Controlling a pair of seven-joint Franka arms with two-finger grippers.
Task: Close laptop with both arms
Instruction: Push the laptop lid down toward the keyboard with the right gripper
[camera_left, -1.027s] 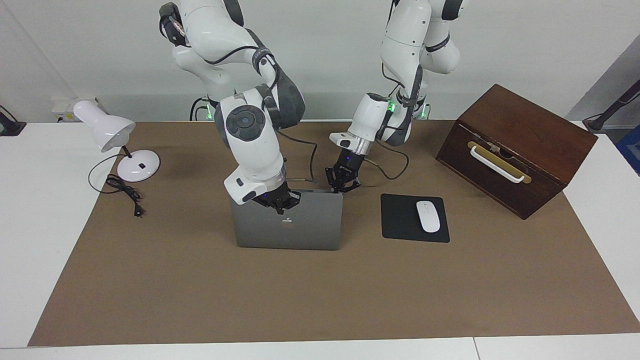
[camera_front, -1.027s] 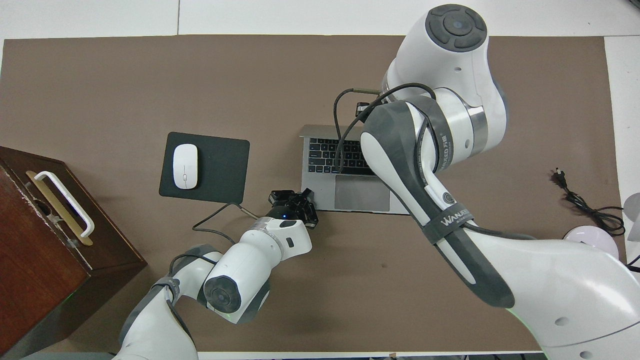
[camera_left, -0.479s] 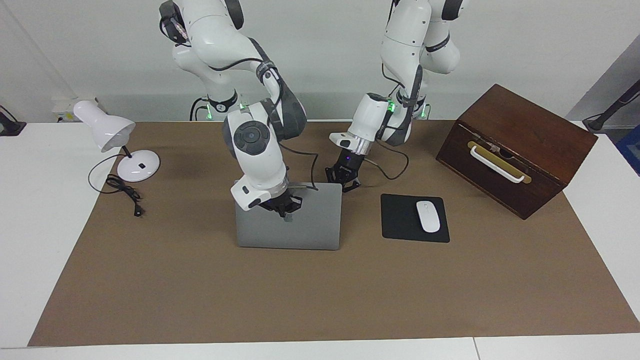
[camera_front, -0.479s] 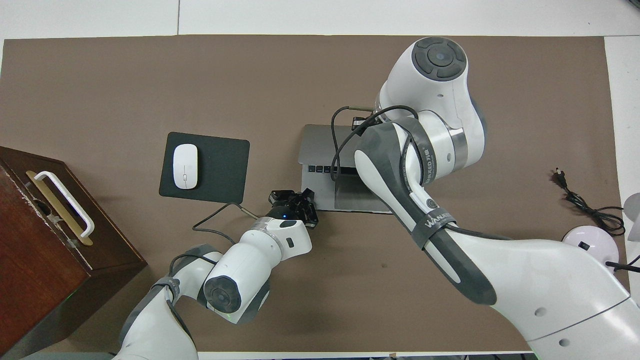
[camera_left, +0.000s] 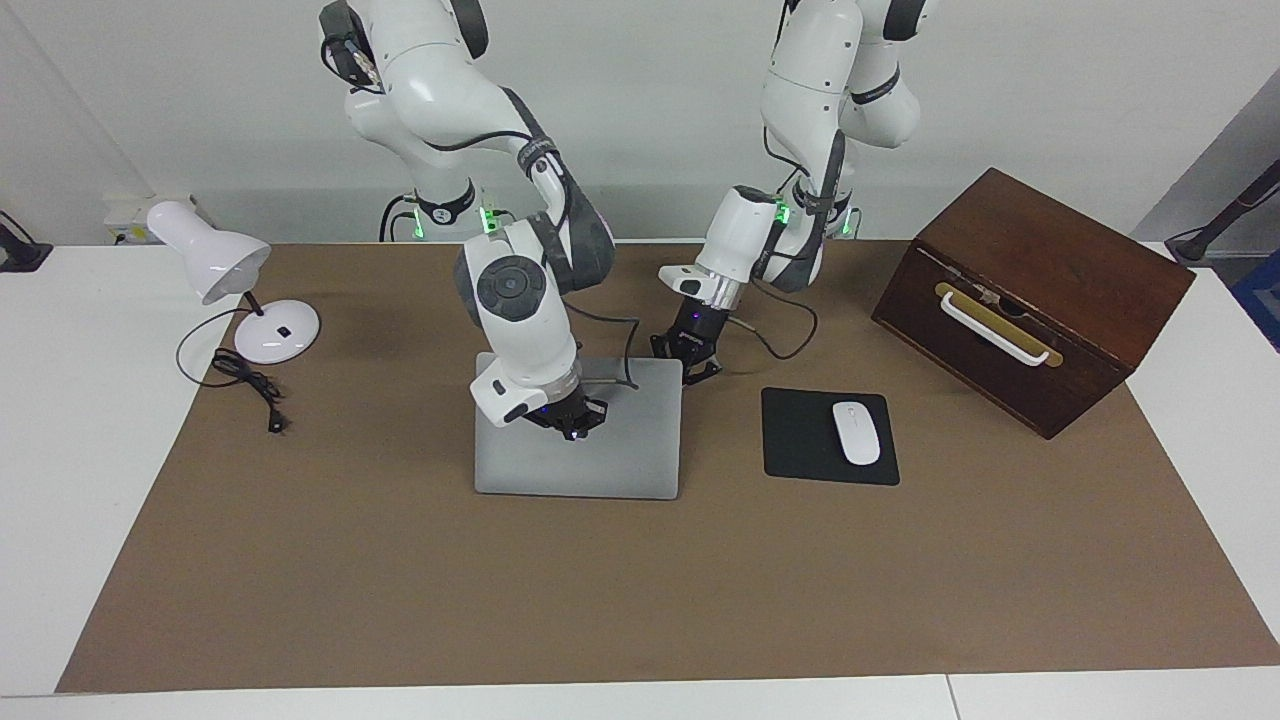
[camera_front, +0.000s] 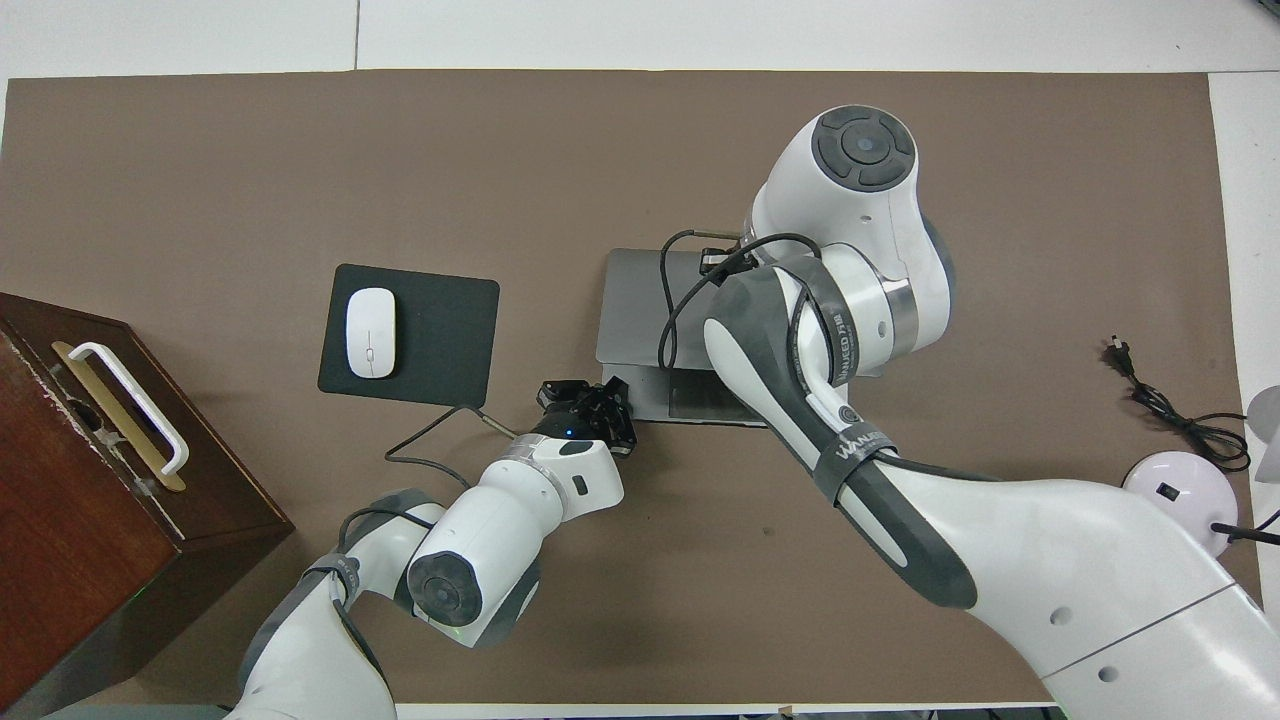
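A white bench (camera_left: 60, 450) stands against a pale wall, covered across most of its width by a brown paper-like mat (camera_left: 640, 580) that carries everything. The thin grey-silver metal laptop (camera_left: 640, 450) lies on the mat beneath the right pincer (camera_left: 572, 418), which presses down on the lid near its middle; in the overhead view a narrow strip of the base with the trackpad shows along the edge nearer the robots, so the lid is partly lowered but still clearly tilted up. The right pincer's fingers are together. The left pincer (camera_left: 688, 362) sits low at the laptop's corner nearest the left arm's base, just beside the base's edge, its fingers looking spread apart with nothing between them. Beside it, toward the left arm's end, lies a flat black rectangular mouse pad (camera_left: 800, 440) with a white oval mouse (camera_left: 856, 432) on it. Farther toward that end stands a dark brown wooden box (camera_left: 1040, 290) with a white handle on a brass plate, lid down, contents hidden. Toward the right arm's end, well apart from the right pincer, stands a white desk lamp (camera_left: 225, 285) with its black cord (camera_left: 250, 385) loose on the mat.
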